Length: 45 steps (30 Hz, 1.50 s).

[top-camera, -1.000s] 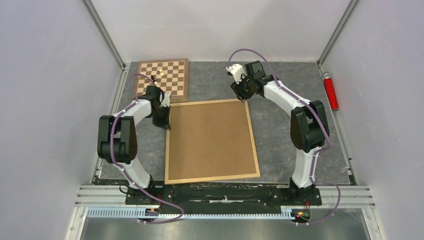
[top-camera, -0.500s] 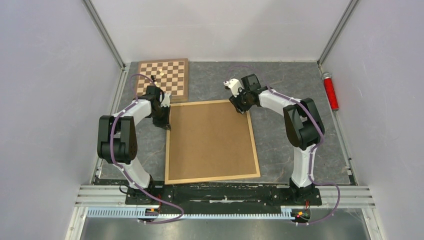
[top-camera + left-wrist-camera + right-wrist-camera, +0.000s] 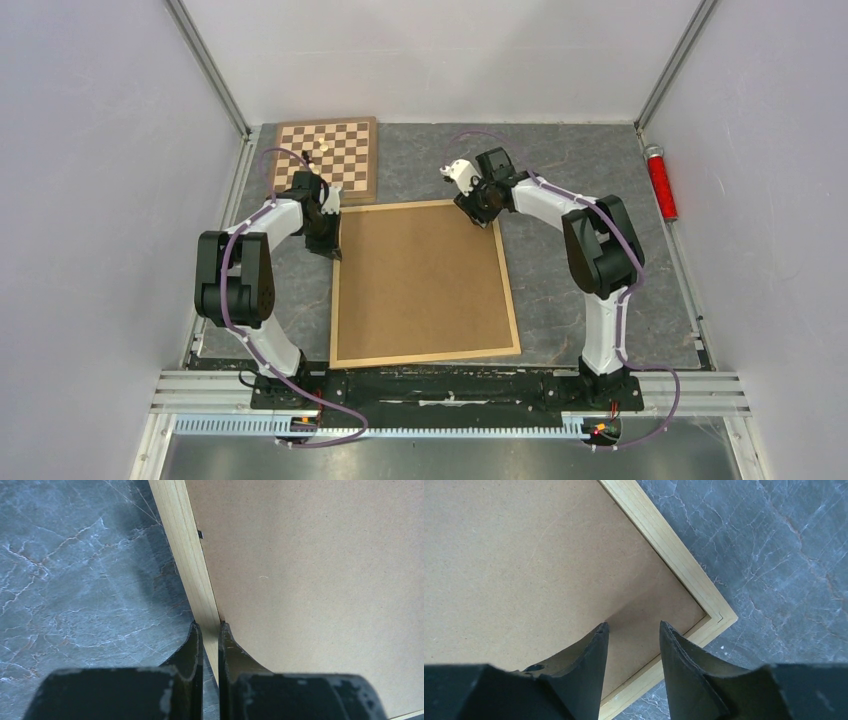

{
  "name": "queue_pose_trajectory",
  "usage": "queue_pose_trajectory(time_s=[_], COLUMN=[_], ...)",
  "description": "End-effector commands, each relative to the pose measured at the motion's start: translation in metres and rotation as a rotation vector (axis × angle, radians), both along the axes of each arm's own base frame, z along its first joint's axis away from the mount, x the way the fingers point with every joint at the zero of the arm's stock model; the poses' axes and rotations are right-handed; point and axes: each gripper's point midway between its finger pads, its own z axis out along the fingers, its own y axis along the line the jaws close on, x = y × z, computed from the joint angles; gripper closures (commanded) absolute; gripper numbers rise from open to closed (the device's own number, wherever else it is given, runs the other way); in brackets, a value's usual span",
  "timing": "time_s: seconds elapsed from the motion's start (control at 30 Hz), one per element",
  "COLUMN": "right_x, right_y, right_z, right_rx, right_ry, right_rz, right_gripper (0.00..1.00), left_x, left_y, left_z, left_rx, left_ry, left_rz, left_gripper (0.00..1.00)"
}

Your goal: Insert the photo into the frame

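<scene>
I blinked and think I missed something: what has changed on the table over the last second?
The right gripper came down and slightly inward from just beyond the frame, and now hangs with jaws open over the backing board at the far right corner. Nothing was grasped or released. The left gripper, shut at the frame's left edge, the frame and the chessboard stayed put.

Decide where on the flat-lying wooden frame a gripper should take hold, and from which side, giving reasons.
Probably the right rail of the frame, approached from the bare table beside it. It lies flat with the backing board filling it, so only the thin outer edge is exposed; the far left corner is crowded by the chessboard.
</scene>
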Motion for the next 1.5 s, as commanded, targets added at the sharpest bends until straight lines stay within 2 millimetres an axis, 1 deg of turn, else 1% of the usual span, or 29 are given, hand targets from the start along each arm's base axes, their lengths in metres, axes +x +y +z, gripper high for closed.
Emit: queue_pose_trajectory(time_s=[0.0, 0.1, 0.17, 0.33, 0.57, 0.63, 0.97, 1.13, 1.23, 1.37, 1.47], right_x=[-0.059, -0.072, -0.075, -0.079, -0.101, -0.104, -0.107, -0.107, -0.102, -0.087, -0.073], right_y=[-0.022, -0.024, -0.027, -0.026, -0.027, -0.026, -0.018, -0.016, -0.015, -0.008, -0.004], right_z=[-0.072, -0.086, -0.091, -0.097, -0.114, -0.116, -0.120, -0.118, -0.111, -0.089, -0.068], right_rx=[-0.221, -0.239, -0.250, -0.233, -0.226, -0.218, -0.200, -0.197, -0.199, -0.172, -0.155], right_ry=[0.193, 0.256, 0.282, 0.349, 0.460, 0.482, 0.573, 0.583, 0.560, 0.487, 0.404], right_rz=[0.089, 0.107, 0.111, 0.126, 0.184, 0.204, 0.285, 0.298, 0.295, 0.267, 0.246], right_gripper=[0.54, 0.54, 0.54, 0.54, 0.55, 0.55, 0.55, 0.55, 0.54, 0.52, 0.51], left_x=[-0.016, -0.016, -0.016, -0.014, -0.013, -0.013, -0.009, -0.008, -0.004, 0.003, 0.008], left_y=[-0.020, -0.020, -0.021, -0.022, -0.028, -0.030, -0.032, -0.032, -0.032, -0.033, -0.034], left_z=[0.006, 0.006, 0.006, 0.008, 0.010, 0.010, 0.020, 0.029, 0.037, 0.047, 0.055], left_rx=[-0.075, -0.077, -0.080, -0.088, -0.121, -0.132, -0.142, -0.141, -0.140, -0.141, -0.144], left_ry=[0.024, 0.025, 0.025, 0.020, 0.026, 0.032, 0.004, -0.016, -0.040, -0.073, -0.095], left_rz=[-0.093, -0.094, -0.096, -0.098, -0.110, -0.113, -0.128, -0.139, -0.140, -0.148, -0.153], left_gripper=[0.98, 0.98, 0.98, 0.98, 0.98, 0.98, 0.98, 0.98, 0.98, 0.98, 0.98])
